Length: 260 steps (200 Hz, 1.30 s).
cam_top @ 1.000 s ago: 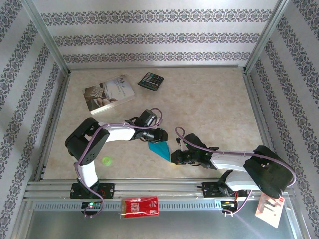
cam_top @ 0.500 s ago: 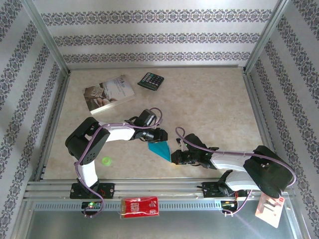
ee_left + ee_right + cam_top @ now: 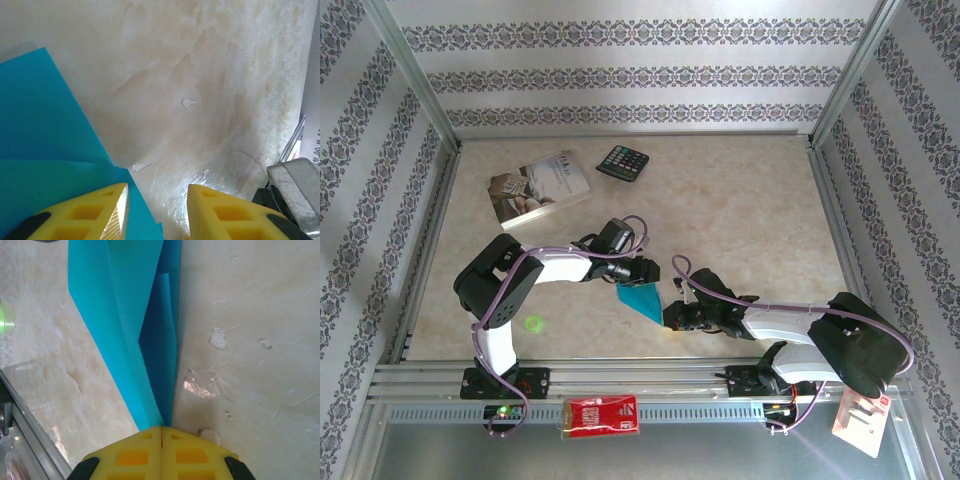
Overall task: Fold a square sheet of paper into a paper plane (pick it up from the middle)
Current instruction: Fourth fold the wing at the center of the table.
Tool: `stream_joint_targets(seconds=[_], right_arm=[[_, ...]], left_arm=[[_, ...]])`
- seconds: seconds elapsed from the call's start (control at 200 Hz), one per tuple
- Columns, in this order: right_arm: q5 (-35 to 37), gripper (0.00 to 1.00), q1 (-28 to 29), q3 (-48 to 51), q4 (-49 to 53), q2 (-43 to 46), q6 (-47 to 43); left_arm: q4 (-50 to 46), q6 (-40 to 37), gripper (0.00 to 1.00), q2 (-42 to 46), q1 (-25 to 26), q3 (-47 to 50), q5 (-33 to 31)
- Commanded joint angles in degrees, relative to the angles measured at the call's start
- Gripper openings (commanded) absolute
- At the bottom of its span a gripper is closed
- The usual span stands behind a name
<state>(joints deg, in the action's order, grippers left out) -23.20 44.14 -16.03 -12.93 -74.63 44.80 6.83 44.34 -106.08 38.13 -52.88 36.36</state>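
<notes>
The turquoise-blue paper (image 3: 642,301) lies on the table between the two arms, folded into a pointed wedge with layered flaps. My right gripper (image 3: 670,318) is shut on its pointed near tip; in the right wrist view the yellow fingers (image 3: 161,440) meet with the paper (image 3: 135,315) fanning out from between them. My left gripper (image 3: 640,272) stands open at the wedge's wide far end. In the left wrist view its left fingertip (image 3: 107,210) hangs over the blue paper (image 3: 40,130) and the right one (image 3: 225,212) over bare table, with nothing gripped.
A pale printed book (image 3: 540,188) and a black calculator (image 3: 623,162) lie at the back left. A small green disc (image 3: 532,323) sits by the left arm's base. A red packet (image 3: 602,415) rests on the front rail. Aluminium frame rails border the table.
The left gripper has stayed at the paper's wide end. The right gripper and the paper have stayed in place.
</notes>
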Motion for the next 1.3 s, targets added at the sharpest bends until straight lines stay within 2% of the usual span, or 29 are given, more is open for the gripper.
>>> stream_joint_targets(seconds=[0.0,0.395,0.729,1.049,1.294], right_arm=[[4.48,0.01,0.96,1.31,2.69,-3.99,-0.53],[4.38,0.02,0.82,0.96,3.75,-2.83,-0.81],[2.74,0.09,-0.11,-0.2,5.96,3.38,-0.78],[2.18,0.13,-2.01,-3.07,11.9,13.85,-1.66],[0.81,0.13,0.98,-8.19,9.86,9.0,-2.46]], left_arm=[[-1.68,-0.58,0.35,-0.95,-0.6,-0.55,-0.85],[-3.02,-1.54,0.34,-2.38,-0.78,-0.58,-2.07],[-3.02,-1.98,0.34,-3.33,-0.8,0.68,-3.05],[-3.31,-1.98,0.33,-3.26,-0.95,0.83,-3.05],[-3.23,-1.89,0.33,-2.9,-0.96,1.07,-3.15]])
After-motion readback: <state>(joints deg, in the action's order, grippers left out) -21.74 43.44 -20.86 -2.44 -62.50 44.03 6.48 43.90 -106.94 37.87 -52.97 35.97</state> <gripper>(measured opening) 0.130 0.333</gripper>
